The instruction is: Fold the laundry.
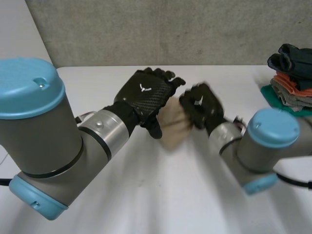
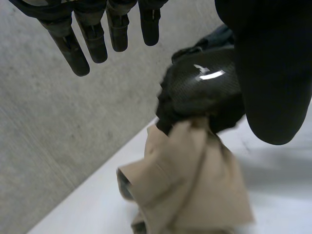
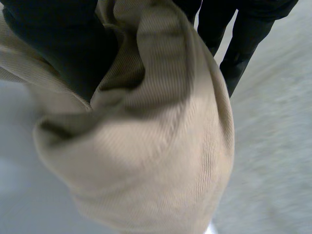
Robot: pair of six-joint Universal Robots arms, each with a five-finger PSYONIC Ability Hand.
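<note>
My right hand [image 1: 200, 104] is clutching a crumpled beige ribbed cloth [image 1: 173, 127] just right of the frame's centre in the head view, fingers curled tight round a bunched-up wad of it. The cloth is hanging below that fist in loose folds, its lower end reaching toward the white table [image 1: 146, 195]; I cannot tell whether it is touching. My left hand [image 1: 146, 95] is hovering just beside it, centre frame, with fingers [image 2: 92, 41] straight and spread and nothing in them. A stack of folded dark, orange and grey garments [image 1: 291, 78] is sitting at the frame's far right edge.

I am judging this as the opening step: getting the piece out of its bunch so it can be laid flat. Next I am wanting the left hand to close on a free edge or corner opposite the right hand's hold, then both hands to draw apart and spread the cloth over the table.
</note>
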